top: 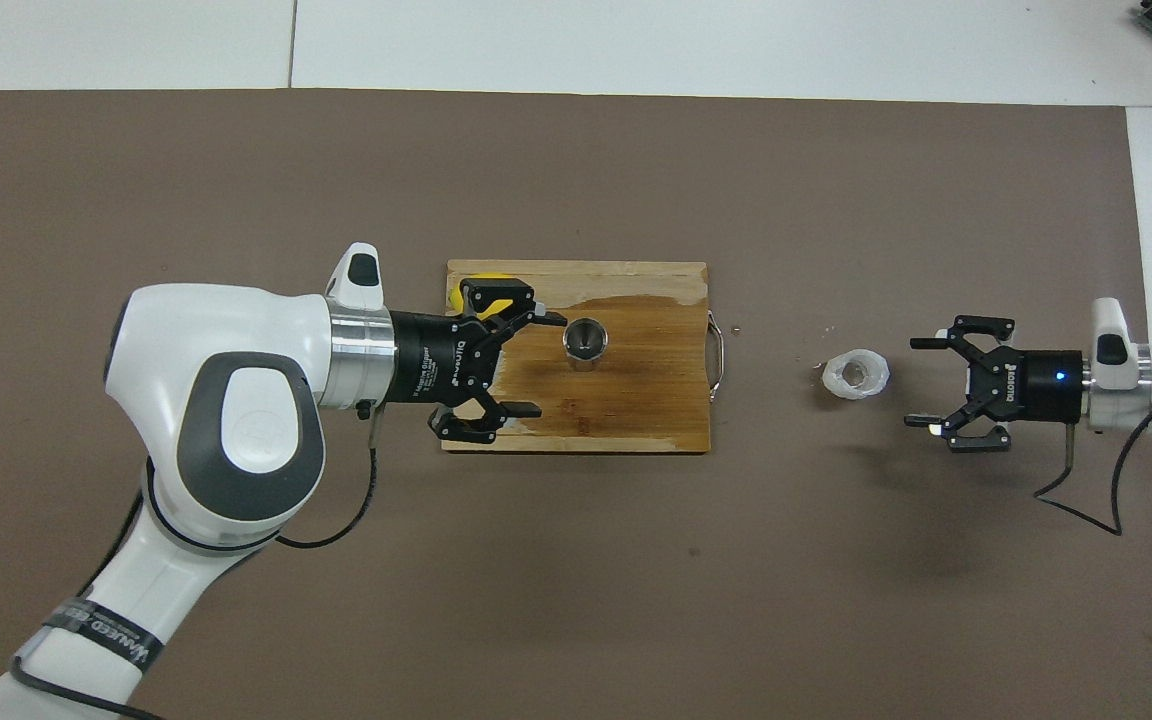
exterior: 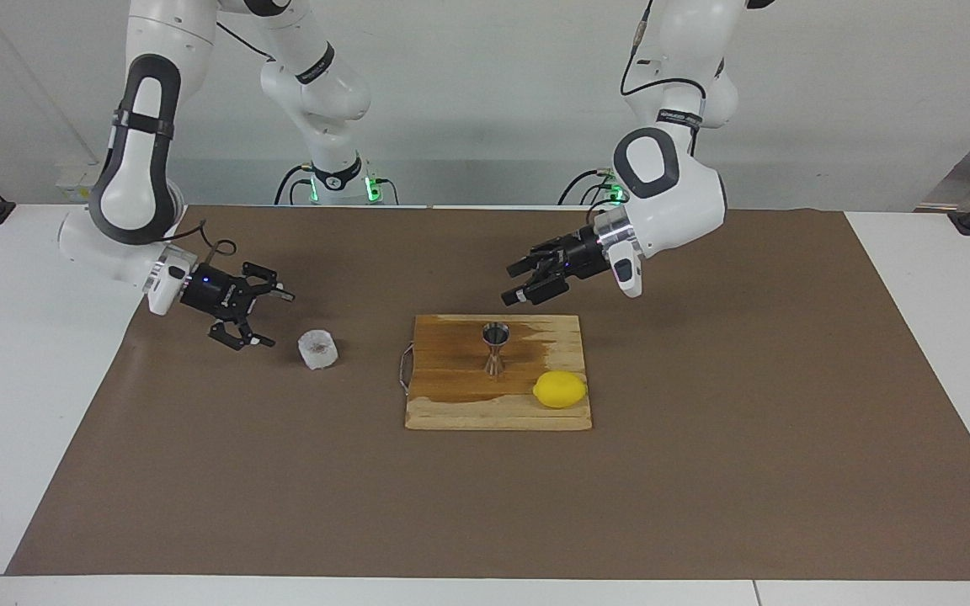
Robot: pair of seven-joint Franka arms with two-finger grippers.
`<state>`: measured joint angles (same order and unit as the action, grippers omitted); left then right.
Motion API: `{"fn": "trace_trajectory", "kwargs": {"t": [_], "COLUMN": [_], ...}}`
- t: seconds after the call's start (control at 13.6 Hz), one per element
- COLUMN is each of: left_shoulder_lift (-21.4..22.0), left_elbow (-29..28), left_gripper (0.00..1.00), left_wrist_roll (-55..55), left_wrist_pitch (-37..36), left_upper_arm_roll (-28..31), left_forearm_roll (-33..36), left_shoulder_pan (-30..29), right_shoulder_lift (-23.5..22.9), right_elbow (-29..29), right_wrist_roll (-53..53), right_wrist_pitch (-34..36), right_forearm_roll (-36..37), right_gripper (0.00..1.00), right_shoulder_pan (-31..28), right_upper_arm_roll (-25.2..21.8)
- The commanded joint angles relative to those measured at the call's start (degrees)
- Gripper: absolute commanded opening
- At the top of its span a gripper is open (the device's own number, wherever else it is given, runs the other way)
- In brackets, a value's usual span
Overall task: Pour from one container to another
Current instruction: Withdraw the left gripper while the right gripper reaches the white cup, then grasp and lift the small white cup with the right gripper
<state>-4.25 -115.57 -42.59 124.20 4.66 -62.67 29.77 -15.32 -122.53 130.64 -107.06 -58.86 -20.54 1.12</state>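
Note:
The whitish plastic cup (exterior: 317,349) with something brownish inside stands on the brown mat, toward the right arm's end; it also shows in the overhead view (top: 856,373). The steel jigger (exterior: 495,348) stands upright on the wooden board (exterior: 451,404), also seen from above (top: 584,340). My right gripper (exterior: 280,320) is open, low and slanting down, just beside the cup and apart from it (top: 914,383). My left gripper (exterior: 510,284) (top: 544,365) is open and empty, raised over the board's end toward the left arm, clear of the jigger.
A yellow lemon (exterior: 560,390) lies on the board's corner toward the left arm's end, partly covered by the left gripper in the overhead view (top: 464,291). The board has a wire handle (top: 718,352) facing the cup. The brown mat (exterior: 704,471) covers the table.

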Motion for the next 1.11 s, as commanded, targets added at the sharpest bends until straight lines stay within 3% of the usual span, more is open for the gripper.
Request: {"fn": "trace_trajectory", "kwargs": {"t": [0.0, 0.15, 0.3, 0.59, 0.66, 0.74, 0.81, 1.03], "left_shoulder_lift": [0.8, 1.0, 2.7, 3.4, 3.5, 4.0, 5.5, 8.2], "left_elbow": [4.0, 6.1, 6.1, 6.1, 6.1, 6.2, 6.1, 4.7], "left_gripper": [1.0, 1.0, 1.0, 1.0, 1.0, 1.0, 1.0, 1.0], "left_wrist_roll": [0.8, 2.9, 11.9, 29.9, 30.8, 31.3, 31.9, 39.3], "left_wrist_pitch": [-5.2, -6.3, -6.5, -7.2, -7.7, -8.4, -9.0, -9.9], "left_upper_arm_roll": [0.0, 0.0, 0.0, 0.1, 0.2, 0.3, 0.3, 0.3], "left_forearm_roll": [17.3, 27.2, 36.7, 42.6, 44.1, 50.3, 55.7, 57.0], "left_shoulder_pan": [-2.8, -2.9, -2.9, -4.5, -4.7, -4.7, -5.1, -9.1], "right_shoulder_lift": [-3.4, -5.2, -5.3, -5.1, -5.1, -5.1, -5.1, -5.2], "right_elbow": [0.3, 0.2, -0.1, -1.7, -1.7, -1.7, -1.7, -0.8], "right_wrist_roll": [5.6, 9.7, 11.0, 11.6, 11.7, 11.8, 11.8, 11.7], "right_wrist_pitch": [-1.8, -2.3, -3.7, -5.0, -5.2, -6.2, -6.4, -6.3], "right_forearm_roll": [-3.9, -8.3, -9.1, -9.1, -9.0, -8.9, -8.9, -9.0], "right_gripper": [1.0, 1.0, 1.0, 1.0, 0.94, 0.6, 0.42, 0.01], "right_shoulder_pan": [1.2, 2.1, 3.3, 4.0, 4.1, 4.2, 4.2, 4.2], "right_upper_arm_roll": [0.5, 0.6, 0.6, 0.5, 0.5, 0.5, 0.6, 0.8]}}
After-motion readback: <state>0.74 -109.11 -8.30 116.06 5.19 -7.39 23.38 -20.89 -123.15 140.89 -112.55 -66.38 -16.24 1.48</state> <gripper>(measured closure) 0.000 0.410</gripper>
